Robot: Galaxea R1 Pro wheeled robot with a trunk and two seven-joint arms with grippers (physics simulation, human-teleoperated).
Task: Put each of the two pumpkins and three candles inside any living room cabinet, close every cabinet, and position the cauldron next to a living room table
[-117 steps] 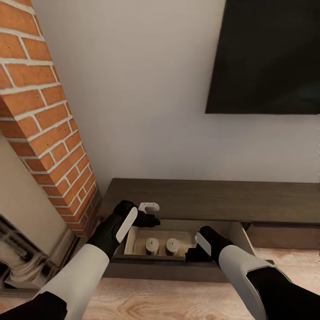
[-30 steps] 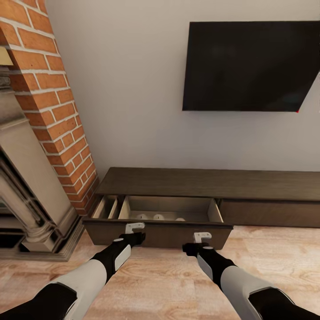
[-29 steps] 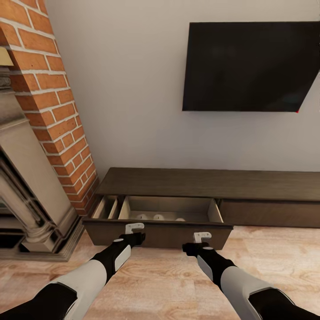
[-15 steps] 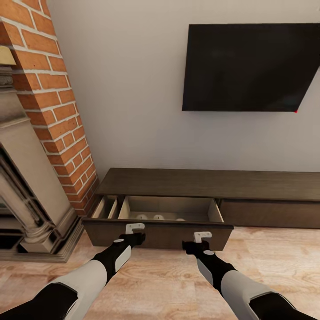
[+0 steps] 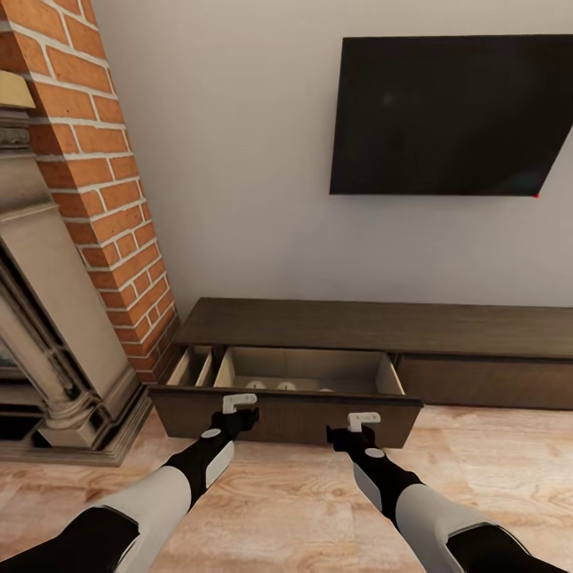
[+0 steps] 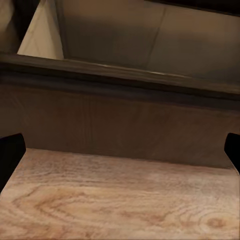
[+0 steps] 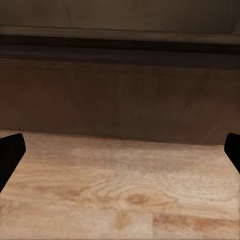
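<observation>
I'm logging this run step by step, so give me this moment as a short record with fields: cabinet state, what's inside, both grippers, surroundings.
cabinet: long dark-brown unit against the wall
drawer: left drawer pulled out, pale-wood lining showing
contents: tops of three candles just visible over the drawer front
left gripper: open, at the drawer front, empty
right gripper: open, at the drawer front, empty
contact: cannot tell whether either gripper touches the front
surroundings: brick fireplace to the left, black TV on the wall, wood-plank floor

Dark drawer front (image 6: 120, 135) (above plank floor (image 6: 120, 200))
</observation>
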